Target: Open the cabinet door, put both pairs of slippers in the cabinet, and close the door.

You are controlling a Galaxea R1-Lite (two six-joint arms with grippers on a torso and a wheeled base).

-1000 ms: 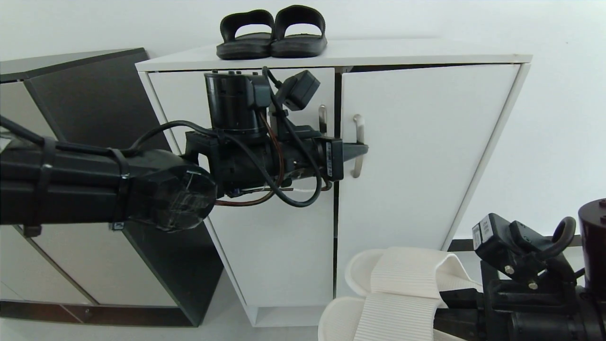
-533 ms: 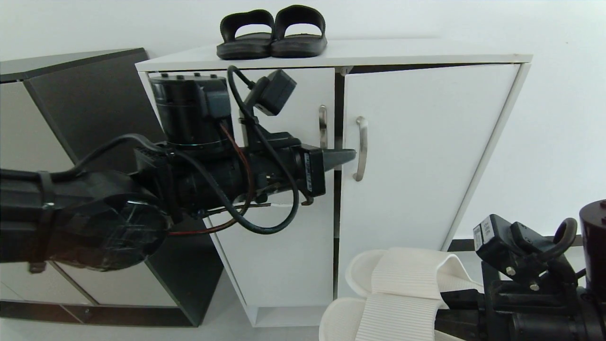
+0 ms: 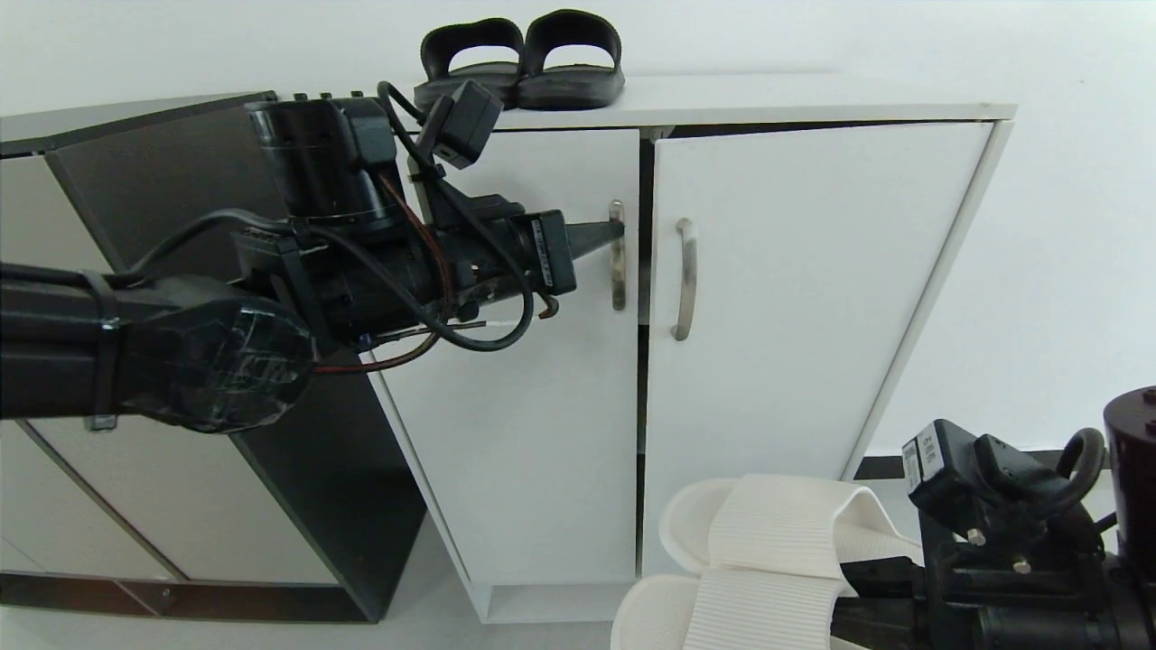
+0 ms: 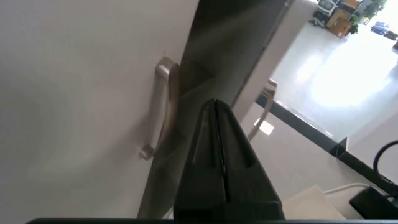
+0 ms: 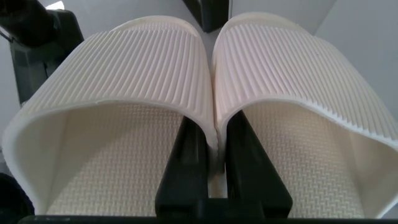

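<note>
The white cabinet has two doors; the right door stands slightly ajar, with a dark gap along its top and inner edge. My left gripper is shut with nothing in it, its tip just beside the left door's handle. In the left wrist view the gripper points between the left door's handle and the right door's handle. Black slippers sit on the cabinet top. Low at the front right, my right gripper is shut on the white slippers, pinching their inner straps.
A dark cabinet stands against the white cabinet's left side. A white wall runs behind and to the right. Light floor lies in front of the cabinets.
My left gripper has drawn back from the right door's handle and risen leftwards to the left door's handle. The right arm holds the white slippers in place, shifted very slightly down.
</note>
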